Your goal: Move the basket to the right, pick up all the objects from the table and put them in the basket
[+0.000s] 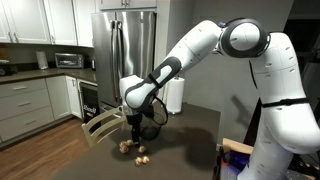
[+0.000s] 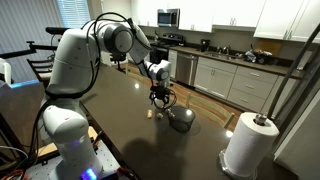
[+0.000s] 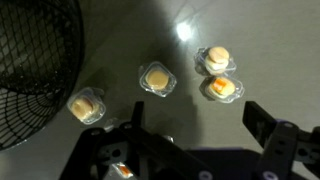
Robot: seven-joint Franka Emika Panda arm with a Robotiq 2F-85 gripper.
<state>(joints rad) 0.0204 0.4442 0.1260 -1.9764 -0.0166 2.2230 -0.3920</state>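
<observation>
currently: a robot gripper (image 3: 193, 135) hovers open over small tan pieces (image 3: 157, 78) on a dark table (image 3: 120, 35).
from the wrist view, its two fingers (image 3: 268, 128) are spread wide and pinch nothing. just beyond them four pieces lie plain: one alone in the middle, one nearer the basket (image 3: 35, 60), and two touching each other at the far side. a fifth seems to show half hidden under the gripper at the bottom edge. the one wire basket sits at the edge of this view, just beside the nearest piece, and looks empty. in an exterior view it stands on the table near the gripper (image 2: 160, 97). to pick well, centre the fingers on a single loose piece, come straight down, and leave the touching pair until last.
</observation>
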